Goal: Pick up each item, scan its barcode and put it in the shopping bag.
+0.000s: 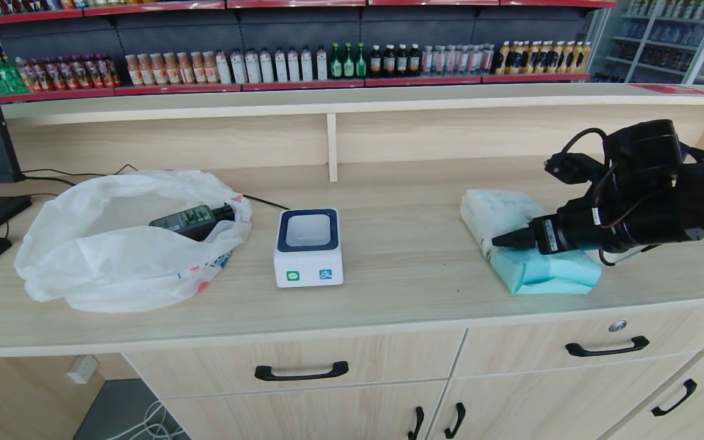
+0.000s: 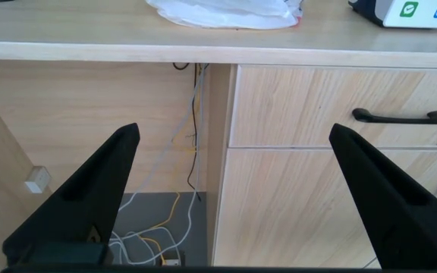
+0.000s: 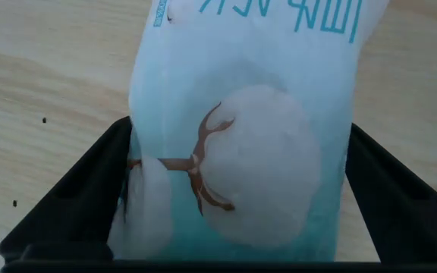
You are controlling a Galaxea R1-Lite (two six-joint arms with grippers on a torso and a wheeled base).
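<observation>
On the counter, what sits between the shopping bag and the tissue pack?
In the head view, the white scanner stands between the shopping bag and the tissue pack, apart from both; the rest is bare counter.

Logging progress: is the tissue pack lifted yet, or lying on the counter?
Lying flat, not lifted. The tissue pack rests on the counter, with the right gripper open and its fingers straddling it.

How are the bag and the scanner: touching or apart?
Apart. The head view shows bare counter between the bag and the scanner.
</observation>
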